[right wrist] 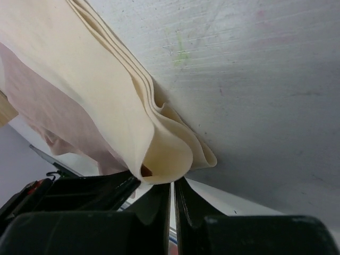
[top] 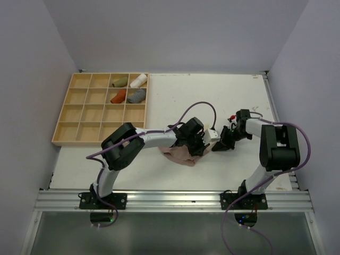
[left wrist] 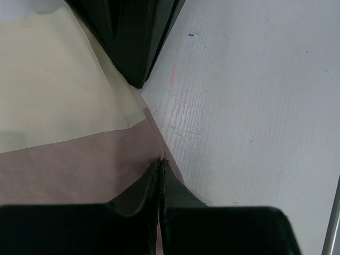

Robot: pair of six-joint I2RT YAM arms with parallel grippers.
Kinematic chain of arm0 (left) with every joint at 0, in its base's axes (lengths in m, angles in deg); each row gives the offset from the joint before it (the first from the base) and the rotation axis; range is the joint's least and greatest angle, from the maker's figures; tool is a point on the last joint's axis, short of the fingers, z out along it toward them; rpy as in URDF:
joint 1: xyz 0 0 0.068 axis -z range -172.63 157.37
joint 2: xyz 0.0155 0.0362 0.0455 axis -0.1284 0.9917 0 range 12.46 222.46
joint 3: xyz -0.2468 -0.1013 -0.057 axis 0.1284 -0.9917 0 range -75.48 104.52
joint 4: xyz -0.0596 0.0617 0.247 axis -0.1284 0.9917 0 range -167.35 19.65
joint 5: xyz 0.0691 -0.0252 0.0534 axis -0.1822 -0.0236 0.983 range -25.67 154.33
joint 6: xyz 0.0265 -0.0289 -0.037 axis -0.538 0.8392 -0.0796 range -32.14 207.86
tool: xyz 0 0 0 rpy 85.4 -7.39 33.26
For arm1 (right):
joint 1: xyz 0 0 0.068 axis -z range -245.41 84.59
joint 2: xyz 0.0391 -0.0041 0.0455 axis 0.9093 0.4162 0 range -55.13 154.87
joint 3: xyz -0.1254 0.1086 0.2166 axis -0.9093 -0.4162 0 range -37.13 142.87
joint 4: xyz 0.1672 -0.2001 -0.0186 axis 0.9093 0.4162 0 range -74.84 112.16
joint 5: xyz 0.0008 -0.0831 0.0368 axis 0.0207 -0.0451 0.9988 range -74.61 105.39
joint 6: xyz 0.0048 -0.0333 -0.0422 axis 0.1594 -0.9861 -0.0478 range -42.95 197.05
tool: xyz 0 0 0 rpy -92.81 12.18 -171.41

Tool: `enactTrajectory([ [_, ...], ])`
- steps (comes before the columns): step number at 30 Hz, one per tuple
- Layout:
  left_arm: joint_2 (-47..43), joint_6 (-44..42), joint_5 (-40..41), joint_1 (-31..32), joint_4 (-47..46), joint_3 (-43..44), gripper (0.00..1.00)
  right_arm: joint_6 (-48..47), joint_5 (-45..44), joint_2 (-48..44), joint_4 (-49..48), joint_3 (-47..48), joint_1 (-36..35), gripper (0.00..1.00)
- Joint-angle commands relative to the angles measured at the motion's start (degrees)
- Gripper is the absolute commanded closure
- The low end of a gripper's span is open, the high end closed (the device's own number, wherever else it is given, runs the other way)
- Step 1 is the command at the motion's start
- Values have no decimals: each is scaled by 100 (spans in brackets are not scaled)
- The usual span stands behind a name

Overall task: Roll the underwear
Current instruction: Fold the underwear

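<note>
Left gripper (left wrist: 161, 163), angled low, pinches beige-pink underwear (left wrist: 74, 159) corner; right gripper (right wrist: 172, 187) nips its cream folded edge.

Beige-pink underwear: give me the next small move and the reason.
Probably lift the underwear by its pinched edge slightly and turn it over onto the flat part, starting the roll: left fingers and right fingers are both shut on that edge.

underwear (right wrist: 106, 106): soft matt cloth, pinkish body w/ a smoother cream band, folded in thin layers. Table (top: 228, 101) = white, matt, fine ribbing up close + a few scuffs. Tray (top: 62, 134) is pale bare wood, looks unvarnished. Left gripper (left wrist: 161, 166) fingers (left wrist: 135, 199): black plastic, slight sheen. Rail (top: 170, 197) at the near edge = brushed metal. Cables (top: 199, 105) purple, kinda glossy.
</note>
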Motion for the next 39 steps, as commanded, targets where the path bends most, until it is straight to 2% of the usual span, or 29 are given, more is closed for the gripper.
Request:
enactTrajectory([
  [1,92,184,-235,31,-165,40,91,-476,-168,-425,464,182,2,90],
  [2,109,227,-261,31,-174,49,82,-565,-133,-495,570,226,2,90],
  [3,118,228,-288,31,-156,57,77,-688,-107,-626,693,279,2,89],
  [6,-257,158,-279,-4,-173,-116,67,-1747,-19,-908,1570,874,2,88],
  [8,-609,26,-253,-39,-349,-311,59,-2085,95,-1049,1775,1139,2,87],
  [12,-1662,-326,-218,-153,-86,-548,53,-2411,832,-1015,1618,1632,-16,68],
  [17,-2403,-396,-95,-522,264,-1058,44,-2762,940,91,1687,2379,-446,73],
  [19,-2439,-458,-25,-777,624,-1173,44,-2938,922,547,1784,2555,-630,76],
  [23,-2071,-388,99,-1243,1082,-1278,51,-3202,834,1119,1863,2714,-842,77],
  [26,-1650,-344,47,-1524,1180,-1331,54,-3386,589,1200,1802,2653,-842,78],
  [32,-789,-440,204,-1648,1294,-1059,59,-3264,517,762,1433,1696,-833,79],
  [37,-111,-975,398,-1762,1267,-94,59,-2974,929,252,1266,1001,-1184,80],
  [39,48,-1239,127,-1771,1303,338,57,-2974,1088,94,1335,974,-1333,80],
])
